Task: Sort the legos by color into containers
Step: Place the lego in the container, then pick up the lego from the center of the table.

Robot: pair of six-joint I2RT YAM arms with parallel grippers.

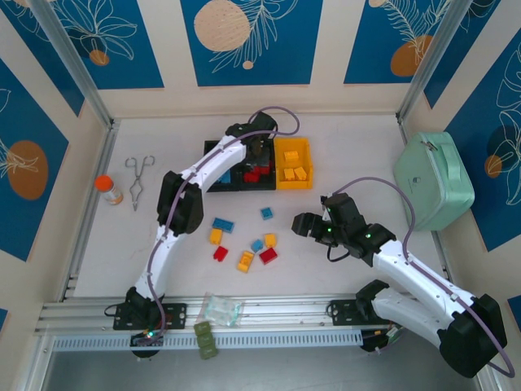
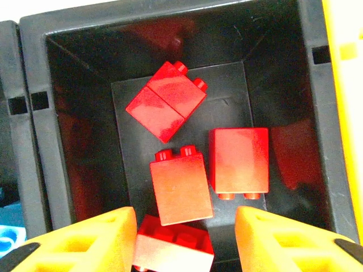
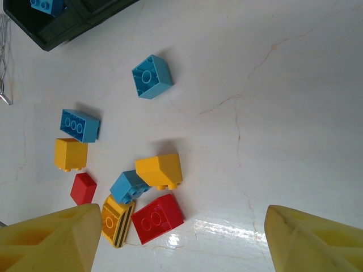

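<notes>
Legos (image 1: 268,255) are lying loose on the worktop (image 1: 350,155) just left of our right end effector (image 1: 299,225), which we are holding apart and nearest them.

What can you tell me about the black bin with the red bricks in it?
The bin is black plastic, rectangular and open-topped, with glossy walls sloping in to a floor. It sits upright, the middle of three joined bins: yellow bin on one side, another black bin on the other. Several red bricks lie loose inside. The open left end effector hangs above it.
</notes>
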